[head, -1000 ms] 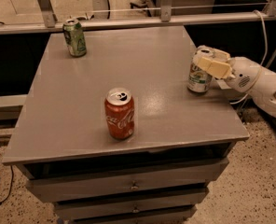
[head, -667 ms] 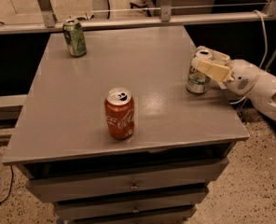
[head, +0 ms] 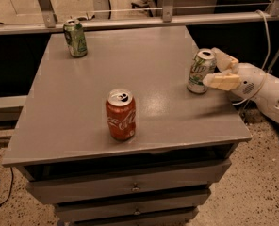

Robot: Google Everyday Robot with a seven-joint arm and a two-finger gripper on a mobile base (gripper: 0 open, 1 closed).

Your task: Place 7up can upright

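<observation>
The 7up can (head: 200, 71), silvery-white with green lettering, stands upright near the right edge of the grey table (head: 144, 60). My gripper (head: 219, 71) reaches in from the right, level with the can. Its two cream fingers are spread apart at the can's right side. The near finger (head: 223, 82) overlaps the can's lower right edge; the far finger (head: 227, 60) lies behind it. The can rests on the table by itself.
A red Coca-Cola can (head: 120, 115) stands upright at the front middle. A darker green can (head: 75, 37) stands at the back left corner. Drawers (head: 135, 185) lie under the tabletop. A metal rail (head: 130, 21) runs behind the table.
The gripper, which was wrapped over the 7up can, has let go and drawn back to the right. The can now shows almost whole and stands where it was.
</observation>
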